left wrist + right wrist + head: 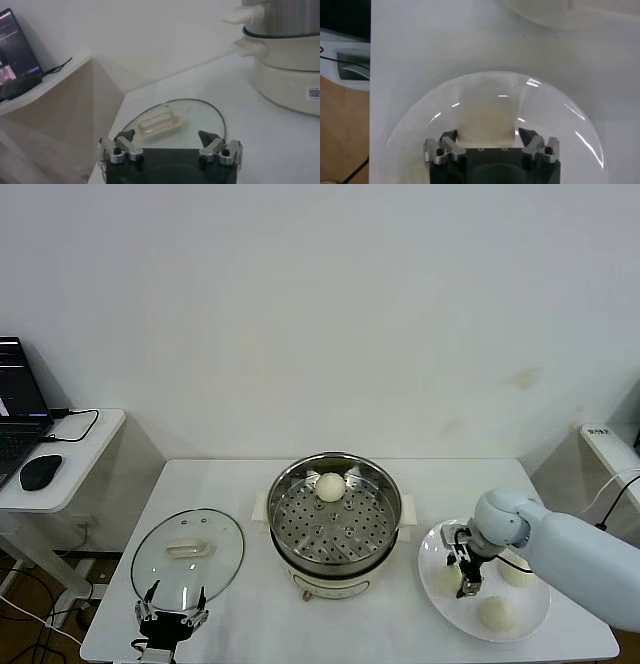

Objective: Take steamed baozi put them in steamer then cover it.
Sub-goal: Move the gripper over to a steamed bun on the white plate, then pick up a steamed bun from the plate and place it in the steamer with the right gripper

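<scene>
r pincer (466, 576) spread, straddling a baozi (485, 120) on the plate (530, 624); steamer (335, 519) lies to its left. l pincer (172, 616) spread, idle by lid (188, 549).

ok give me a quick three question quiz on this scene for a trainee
1. How many baozi lie in the steamer now?
2. True or false: the glass lid covers the steamer.
3. Which gripper is down at the plate: A left, B right?

Key:
1. One baozi, on the perforated tray; three more remain on the plate, one at its near side.
2. False. It lies flat on the table to the steamer's left, by the open left gripper.
3. B. The right gripper straddles a baozi there, open.
</scene>
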Robot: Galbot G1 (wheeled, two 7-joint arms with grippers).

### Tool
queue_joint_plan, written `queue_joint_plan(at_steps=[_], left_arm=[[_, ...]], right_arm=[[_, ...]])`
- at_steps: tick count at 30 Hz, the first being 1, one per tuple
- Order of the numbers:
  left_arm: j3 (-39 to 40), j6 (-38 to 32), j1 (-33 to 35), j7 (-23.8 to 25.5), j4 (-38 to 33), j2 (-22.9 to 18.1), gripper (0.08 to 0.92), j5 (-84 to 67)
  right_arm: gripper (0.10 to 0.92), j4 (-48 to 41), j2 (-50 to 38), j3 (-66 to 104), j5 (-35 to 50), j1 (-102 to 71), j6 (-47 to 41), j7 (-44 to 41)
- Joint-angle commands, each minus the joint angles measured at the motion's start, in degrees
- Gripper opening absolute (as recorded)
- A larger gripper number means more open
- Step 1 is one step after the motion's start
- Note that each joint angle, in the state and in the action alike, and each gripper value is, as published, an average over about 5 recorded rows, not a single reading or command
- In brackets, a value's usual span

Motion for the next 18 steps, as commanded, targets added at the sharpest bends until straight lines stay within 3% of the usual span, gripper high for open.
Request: queue_joint_plan(at_steps=[1, 10, 18], left_arm=[[0.02, -0.01, -0.01, -0.06, 0.07, 0.06, 0.823, 0.02], [0.38, -0.02, -0.91, -0.07, -0.08, 0.14, 0.823, 0.01], [0.6, -0.15, -1.66, -0.23, -0.12, 0.51, 0.823, 0.34]], right_arm=[[0.536, -0.43, -0.14, 0.6, 0.11, -0.02, -0.05, 0.15], [0.509, 2.57, -5.48, 2.99, 5.47, 6.83, -1.03, -2.03], [0.509, 3.3, -5.94, -8.55, 16.38, 30.19, -2.36, -4.86]])
